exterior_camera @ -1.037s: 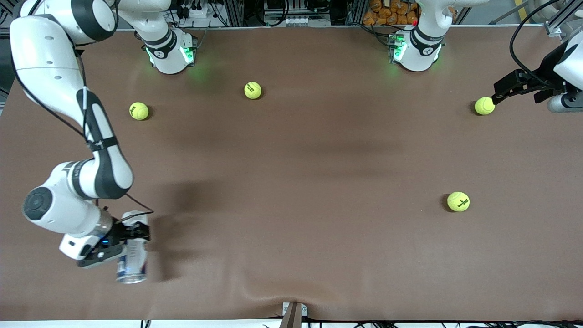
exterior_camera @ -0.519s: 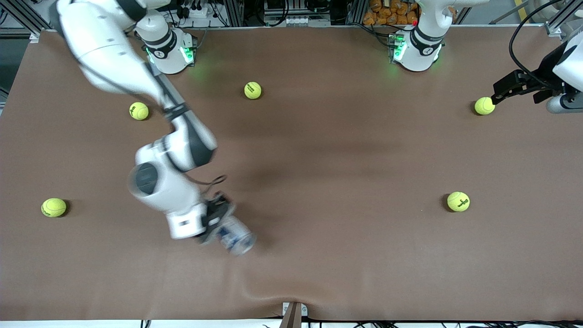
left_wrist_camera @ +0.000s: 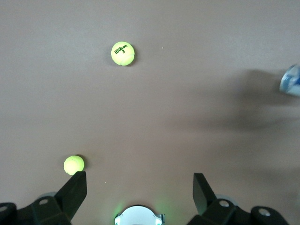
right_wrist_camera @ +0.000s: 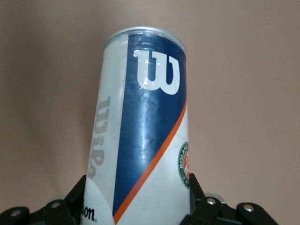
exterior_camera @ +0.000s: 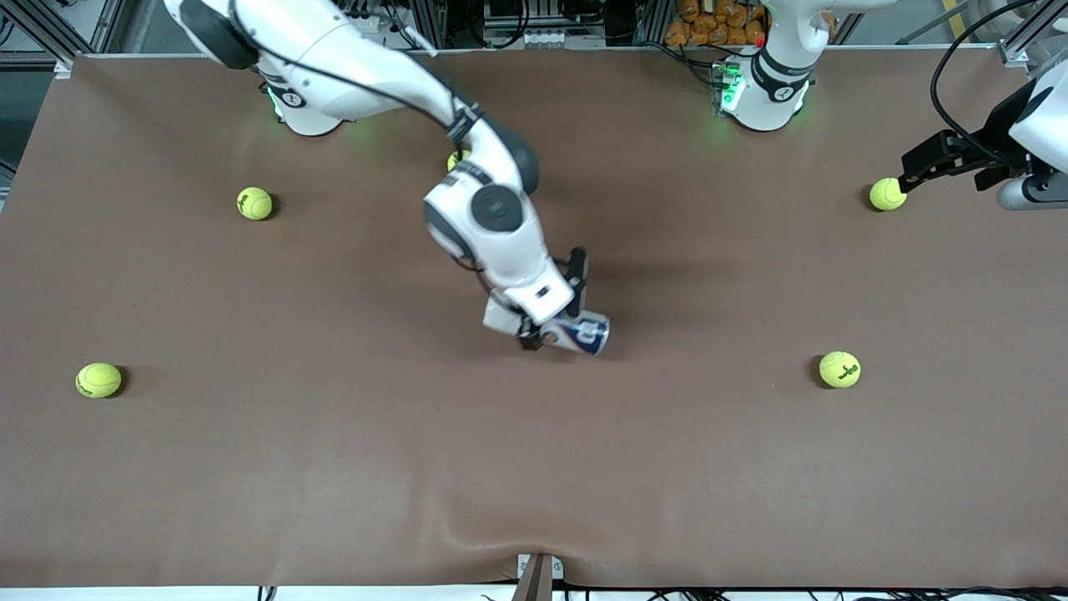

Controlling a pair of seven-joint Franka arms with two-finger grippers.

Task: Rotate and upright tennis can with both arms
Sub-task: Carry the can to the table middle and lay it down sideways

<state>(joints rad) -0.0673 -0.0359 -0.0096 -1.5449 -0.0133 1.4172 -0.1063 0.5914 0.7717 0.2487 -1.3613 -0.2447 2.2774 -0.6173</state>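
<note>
The tennis can, white with a navy and orange Wilson label, lies nearly level over the middle of the table. My right gripper is shut on it between its ends. One end points toward the left arm's end. In the right wrist view the can fills the space between the two black fingers of the right gripper, which press on its sides. My left gripper waits open over the left arm's end of the table, beside a tennis ball. In its wrist view the left gripper holds nothing.
Yellow-green tennis balls lie scattered: one nearer the front camera than the can toward the left arm's end, two toward the right arm's end, one half hidden by the right arm. The brown mat ripples near its front edge.
The right arm has swung the can from the near corner at its own end of the table to the middle, turning it. The left arm has not moved.
</note>
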